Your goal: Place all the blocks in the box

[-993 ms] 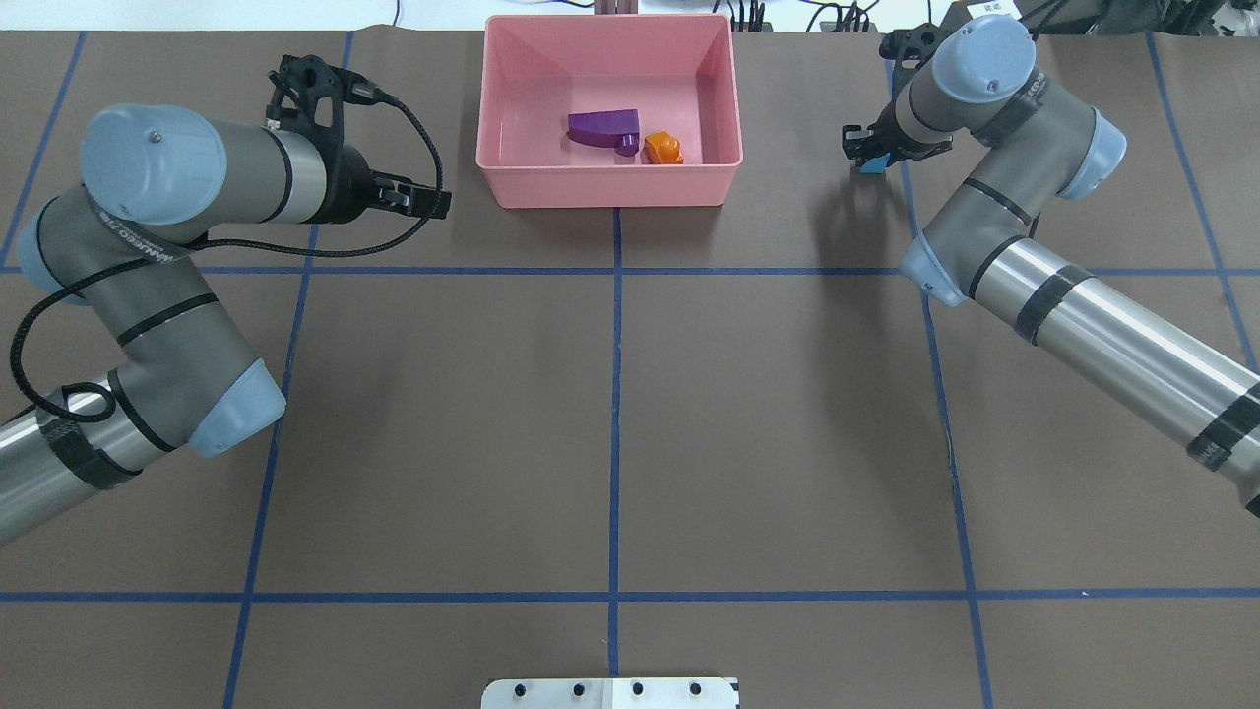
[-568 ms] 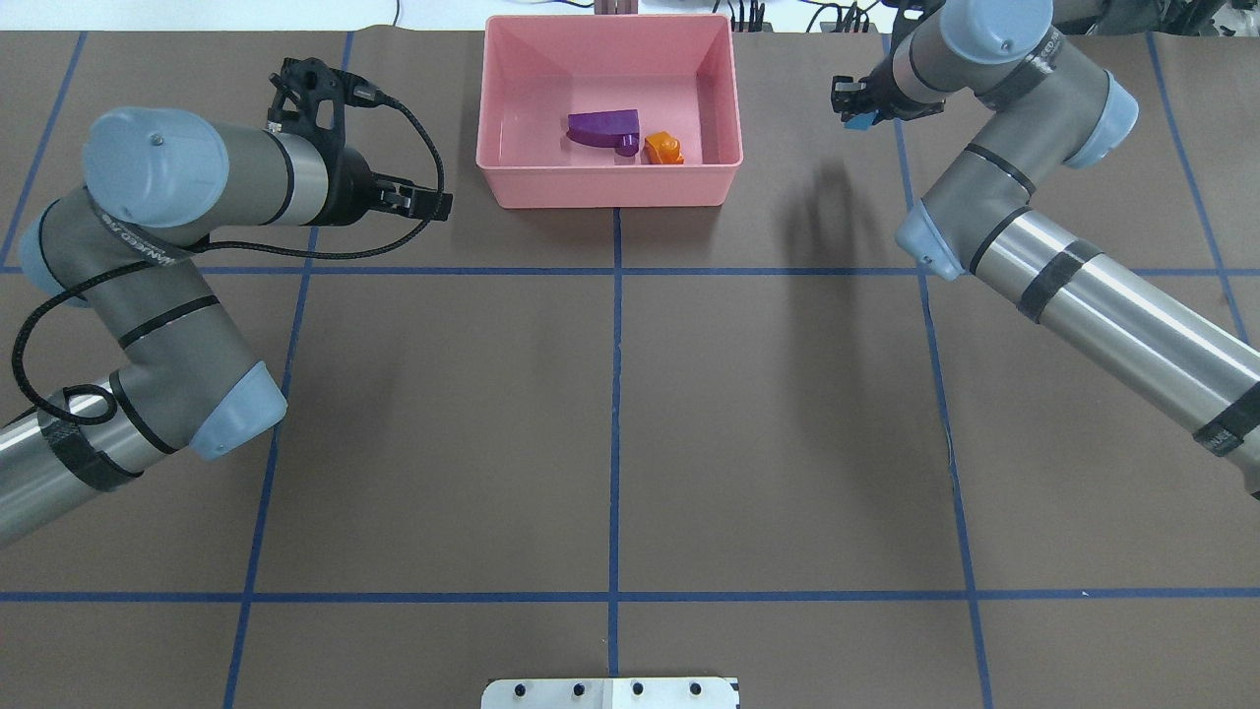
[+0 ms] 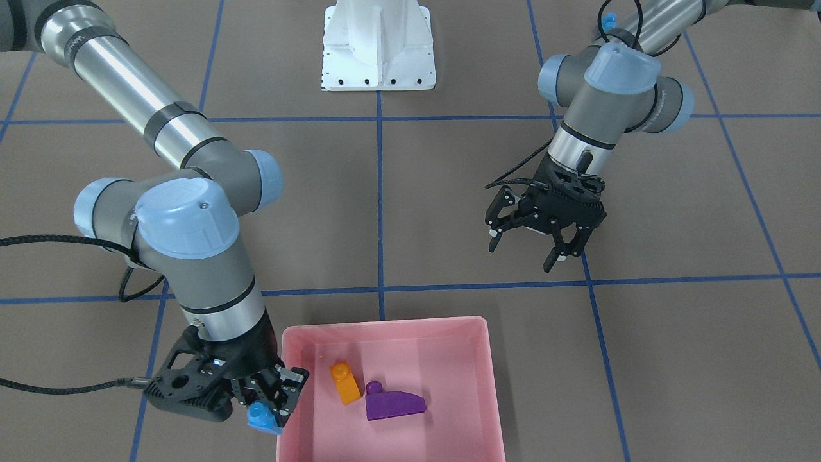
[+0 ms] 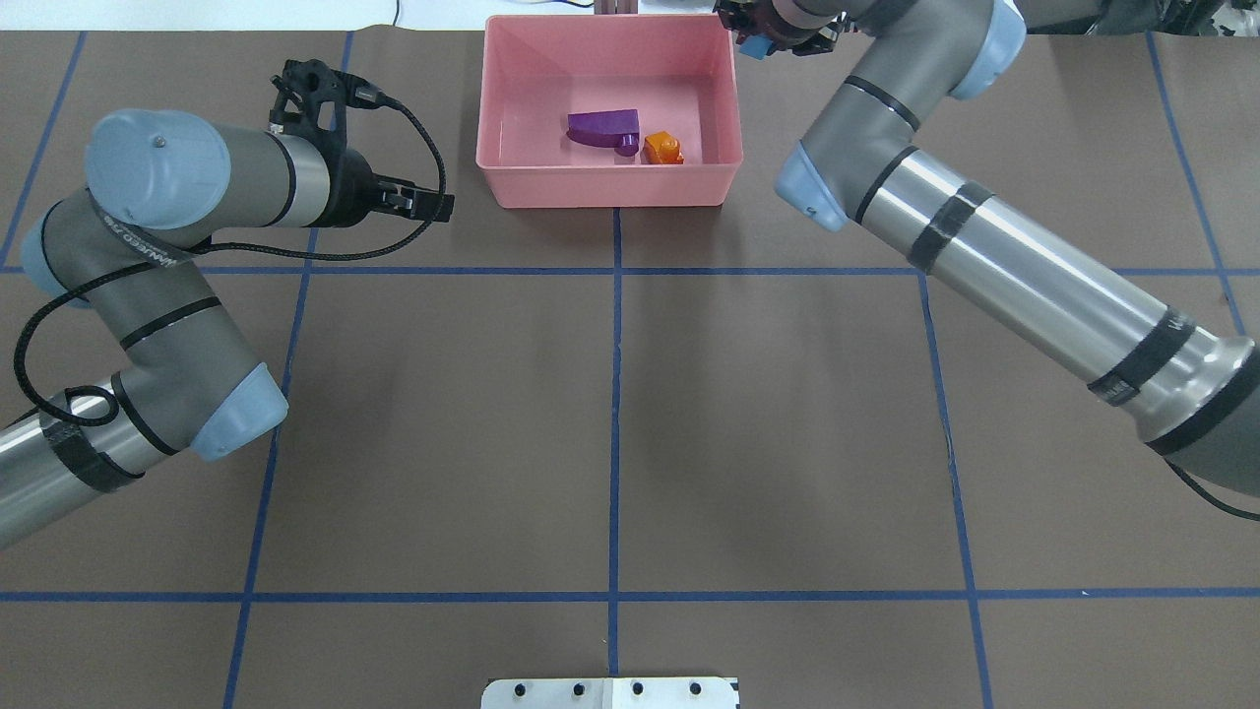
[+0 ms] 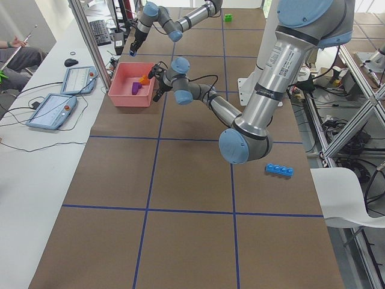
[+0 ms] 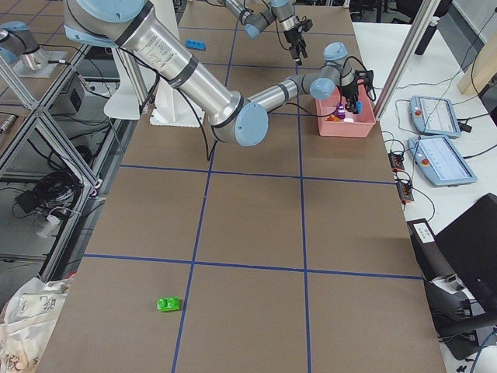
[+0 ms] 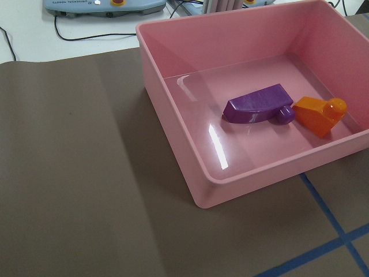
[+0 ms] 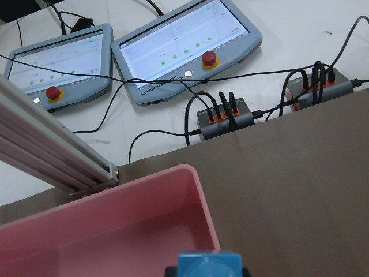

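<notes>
The pink box point(image 4: 610, 193) stands at the table's far middle and holds a purple sloped block point(image 4: 602, 126) and an orange block point(image 4: 663, 149). My right gripper point(image 4: 758, 37) is shut on the small blue block point(image 3: 260, 414) and holds it above the box's far right corner, over the wall point(image 3: 281, 398). My left gripper point(image 3: 521, 254) is open and empty, left of the box. The left wrist view shows the box point(image 7: 173, 144) with both blocks. The long blue block point(image 5: 280, 170) and the green block point(image 6: 168, 304) lie far from the box.
The white robot base plate point(image 3: 378, 51) sits at the near table edge. Operator tablets point(image 8: 184, 46) and cable hubs point(image 8: 225, 115) lie just beyond the table's far edge behind the box.
My right gripper has carried the small blue block up and to the left, from the table right of the box to the box's far right corner. The left arm has barely moved.
</notes>
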Robot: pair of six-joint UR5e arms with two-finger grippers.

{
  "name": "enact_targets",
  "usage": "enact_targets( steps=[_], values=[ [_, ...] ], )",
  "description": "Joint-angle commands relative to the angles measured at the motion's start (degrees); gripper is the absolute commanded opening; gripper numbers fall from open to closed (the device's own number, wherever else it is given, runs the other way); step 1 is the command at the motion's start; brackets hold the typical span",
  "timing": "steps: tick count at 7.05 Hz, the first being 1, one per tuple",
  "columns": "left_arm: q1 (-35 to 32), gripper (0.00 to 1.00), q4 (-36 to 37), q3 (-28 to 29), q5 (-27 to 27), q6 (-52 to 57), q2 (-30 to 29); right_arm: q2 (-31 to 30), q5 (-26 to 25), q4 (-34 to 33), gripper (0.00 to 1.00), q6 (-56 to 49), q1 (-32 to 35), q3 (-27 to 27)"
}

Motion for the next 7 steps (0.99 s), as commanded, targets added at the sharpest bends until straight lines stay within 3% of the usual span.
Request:
enact_targets(
  steps=[1,2,4,5,7],
  values=[
    [0.01,0.99,0.0,0.0,0.0,-0.01,-0.1,2.59,-2.95,-0.92,0.56,0.87,-2.12,-1.76],
    [0.01,0.99,0.0,0.0,-0.17,0.07,-0.01,3.29,-3.48,-4.32,0.98,0.26,-2.65,-1.58],
    [-0.08,0.99,0.17,0.0,-0.61,0.6,0.34,5.31,1.4,-14.93,0.99,-0.88,-2.04,0.6],
    [-0.17,0.99,0.52,-0.44,-3.31,0.86,1.73,4.97,3.18,-21.07,0.99,-3.58,-1.43,5.49],
    [-0.78,0.99,0.61,-8.3,-7.98,1.04,10.13,3.4,5.38,-32.79,1.0,-8.51,-0.64,15.42]
  ],
)
